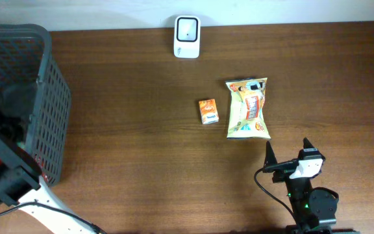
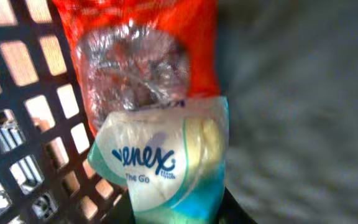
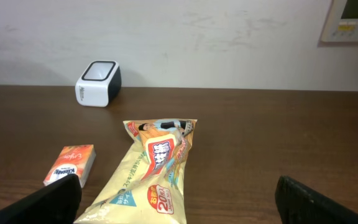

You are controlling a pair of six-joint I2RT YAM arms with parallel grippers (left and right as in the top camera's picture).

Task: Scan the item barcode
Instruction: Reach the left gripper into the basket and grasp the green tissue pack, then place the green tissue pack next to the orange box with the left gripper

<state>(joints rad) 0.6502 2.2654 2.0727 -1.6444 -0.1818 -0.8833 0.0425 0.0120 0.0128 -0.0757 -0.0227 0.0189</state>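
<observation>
While the right gripper (image 1: 287, 143) gapes, tissues (image 2: 160, 165) (Kleenex) sit in left gripper.

Your dark brown wooden table (image 1: 128, 149) carries a handful of things. A white box-shaped barcode scanner (image 1: 187, 37) stands at the far edge, about midway along it. Nearer the centre you'll find a small orange cardboard pack (image 1: 208, 111) lying flat. Just beside it on the right, not touching, a yellow plastic snack bag (image 1: 247, 108) lies flat with its length running front to back. A black plastic mesh basket (image 1: 54, 97) sits at the left end, well apart from the other three.
</observation>
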